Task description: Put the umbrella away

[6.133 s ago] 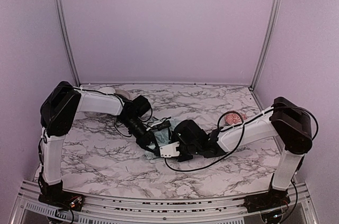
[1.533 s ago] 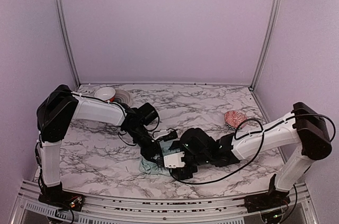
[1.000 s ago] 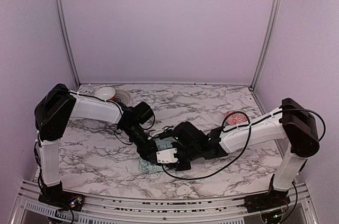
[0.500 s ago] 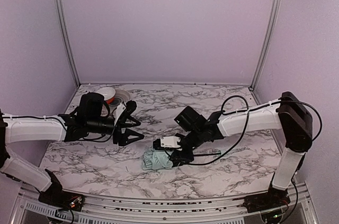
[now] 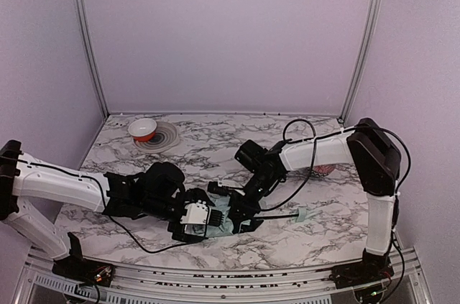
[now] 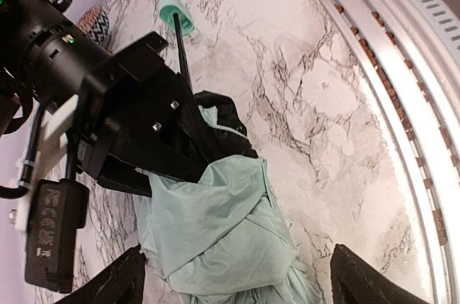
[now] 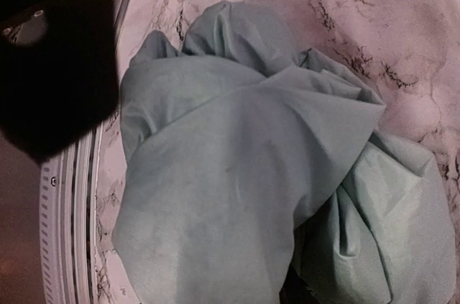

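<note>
Mint umbrella (image 6: 215, 236) crosswise, handle (image 5: 302, 214) rightward

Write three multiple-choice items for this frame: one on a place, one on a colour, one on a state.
1. Where is the bowl?
A. at the near rail
B. in the far-left corner of the table
C. at the far right

2. What colour is the umbrella canopy?
A. mint green
B. pink
C. white

3. How does the left gripper stand?
A. shut on the bowl
B. shut on fabric
C. open

Answers:
B: it sits far left in the top view.
A: pale green fabric shows in both wrist views.
C: its jaws stand wide apart on either side of the canopy.
</note>
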